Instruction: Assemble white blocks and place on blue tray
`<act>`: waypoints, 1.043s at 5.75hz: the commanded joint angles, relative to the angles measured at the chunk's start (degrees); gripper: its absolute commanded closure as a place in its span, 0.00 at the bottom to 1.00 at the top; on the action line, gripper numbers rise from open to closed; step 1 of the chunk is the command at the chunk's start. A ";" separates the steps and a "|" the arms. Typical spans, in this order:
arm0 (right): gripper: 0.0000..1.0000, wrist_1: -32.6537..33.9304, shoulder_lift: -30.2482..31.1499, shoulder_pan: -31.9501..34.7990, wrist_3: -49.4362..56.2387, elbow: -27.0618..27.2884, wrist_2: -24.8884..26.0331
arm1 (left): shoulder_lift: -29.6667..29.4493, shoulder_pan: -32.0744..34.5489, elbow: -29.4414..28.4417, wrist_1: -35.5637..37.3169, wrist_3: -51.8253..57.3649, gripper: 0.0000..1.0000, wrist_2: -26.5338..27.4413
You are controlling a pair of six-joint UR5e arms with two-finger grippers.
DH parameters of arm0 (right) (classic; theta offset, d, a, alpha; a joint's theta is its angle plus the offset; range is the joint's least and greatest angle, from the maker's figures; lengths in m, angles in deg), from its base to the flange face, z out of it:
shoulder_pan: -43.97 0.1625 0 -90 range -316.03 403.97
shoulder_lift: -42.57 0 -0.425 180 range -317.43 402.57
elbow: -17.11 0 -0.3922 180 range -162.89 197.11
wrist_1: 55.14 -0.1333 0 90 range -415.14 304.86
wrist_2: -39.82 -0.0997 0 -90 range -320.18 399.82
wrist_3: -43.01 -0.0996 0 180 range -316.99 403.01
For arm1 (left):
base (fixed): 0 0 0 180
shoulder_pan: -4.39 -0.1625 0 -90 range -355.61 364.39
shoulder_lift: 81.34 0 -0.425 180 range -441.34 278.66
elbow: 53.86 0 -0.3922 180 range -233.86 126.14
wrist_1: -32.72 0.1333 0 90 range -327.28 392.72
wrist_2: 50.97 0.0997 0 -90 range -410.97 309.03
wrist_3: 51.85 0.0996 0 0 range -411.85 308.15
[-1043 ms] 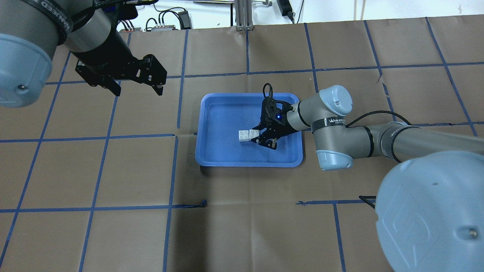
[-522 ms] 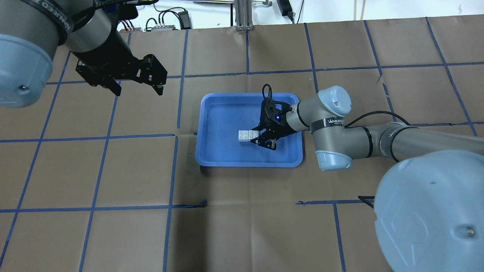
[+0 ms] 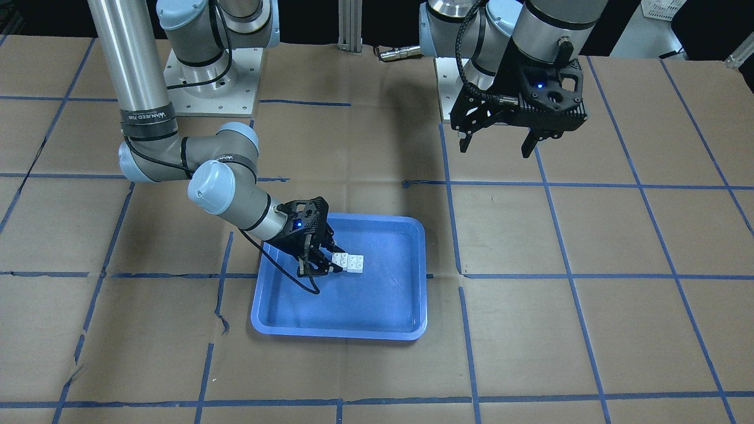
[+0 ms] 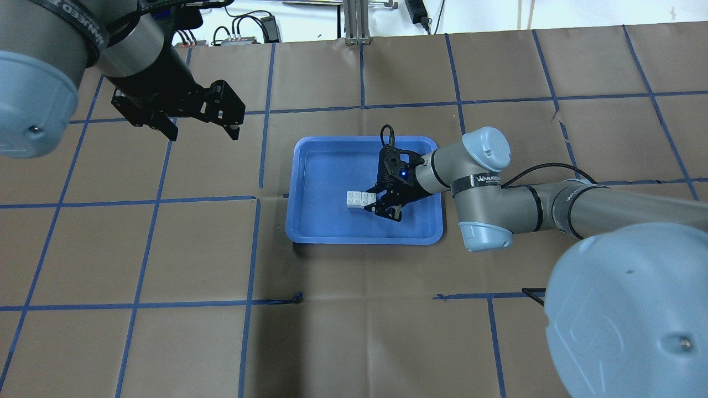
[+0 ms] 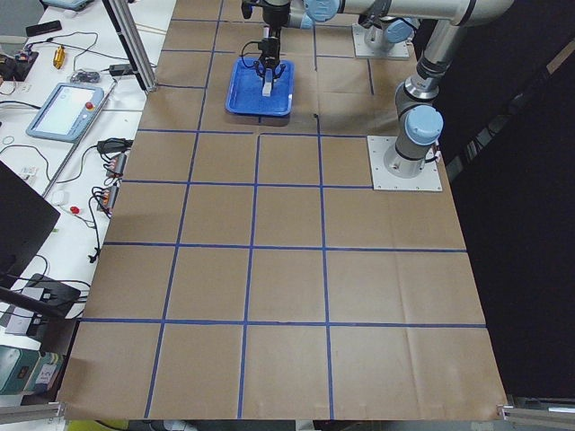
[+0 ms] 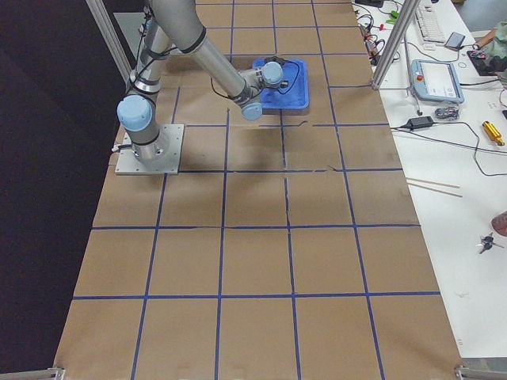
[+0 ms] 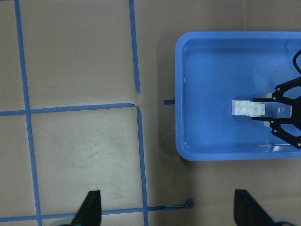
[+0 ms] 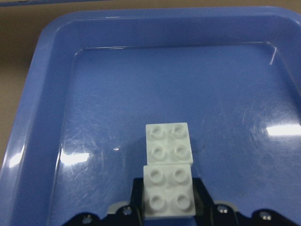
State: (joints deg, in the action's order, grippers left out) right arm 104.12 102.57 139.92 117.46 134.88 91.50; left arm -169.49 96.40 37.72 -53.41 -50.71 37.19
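Overhead exterior | taped brown table | right hand clamps white blocks in blue tray | left hand apart

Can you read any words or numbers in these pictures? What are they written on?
"WANJEED": on the right arm's black band, next to the tray.
"WANJEED" again, its start partly cut off: on the left arm's black band.
Too small to read: the handheld screen on the side desk.
No writing shows on the white blocks or the blue tray.
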 commanded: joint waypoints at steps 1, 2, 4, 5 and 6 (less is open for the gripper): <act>0.77 0.00 -0.05 0.02 -0.09 0.00 0.00 | 0.00 0.00 0.00 0.00 0.00 0.01 0.00; 0.70 0.00 -0.05 0.02 -0.09 0.00 -0.09 | 0.00 0.00 0.00 0.00 0.00 0.01 0.00; 0.69 0.26 -0.05 0.02 -0.01 -0.09 -0.17 | 0.00 0.00 0.00 0.00 0.00 0.01 0.00; 0.69 0.26 -0.14 0.02 -0.01 -0.26 -0.17 | 0.00 0.00 0.00 0.00 -0.09 0.01 0.00; 0.69 0.26 -0.14 0.02 -0.01 -0.26 -0.17 | 0.00 0.00 0.00 0.00 0.00 0.01 0.00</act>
State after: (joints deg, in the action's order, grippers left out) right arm 104.37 102.45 139.95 117.44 134.67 91.33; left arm -169.49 96.41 37.72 -53.41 -50.75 37.19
